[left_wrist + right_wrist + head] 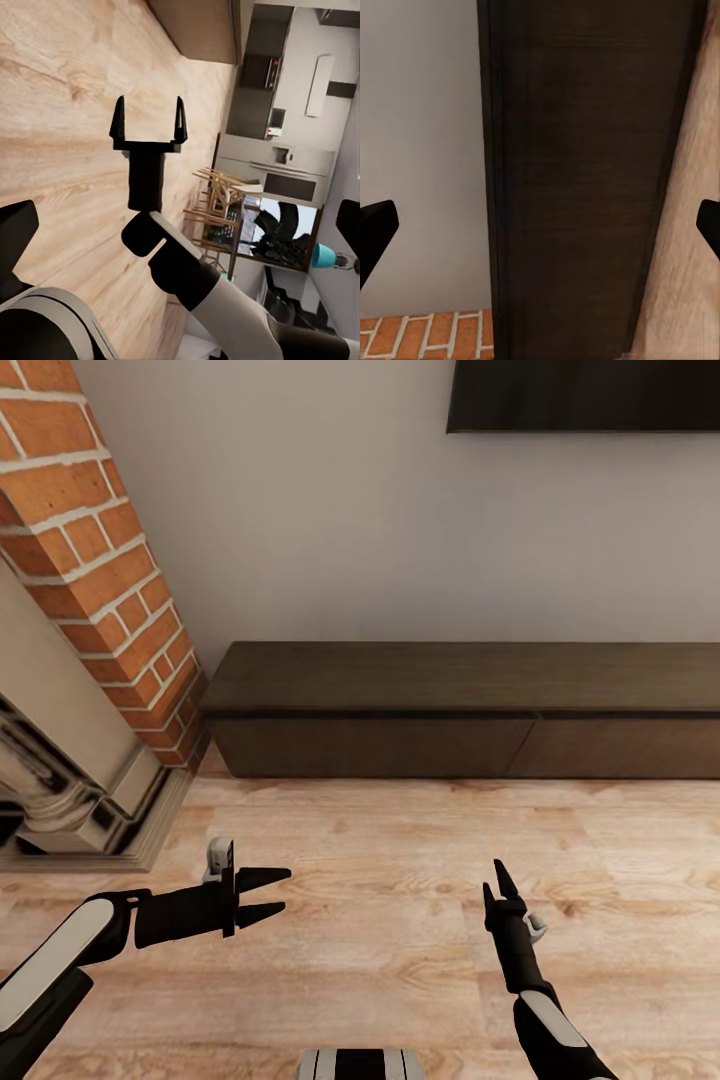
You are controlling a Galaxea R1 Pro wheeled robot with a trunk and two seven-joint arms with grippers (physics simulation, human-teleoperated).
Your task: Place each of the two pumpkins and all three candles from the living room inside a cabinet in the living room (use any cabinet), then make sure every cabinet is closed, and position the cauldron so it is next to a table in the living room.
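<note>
The closed cabinet (pixel 470 710) lines the wall past bare wood floor (pixel 400 840). The left gripper (pixel 262 895) and right gripper (pixel 496 890) spread their fingers wide, empty.

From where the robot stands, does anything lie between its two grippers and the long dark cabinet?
Nothing visible does. Bare wooden floor separates the left gripper and right gripper from the cabinet, whose drawer fronts look closed.

The cabinet (pixel 470 710) runs off the head view's right edge; the dark wall panel (pixel 585 395) is cropped above.
</note>
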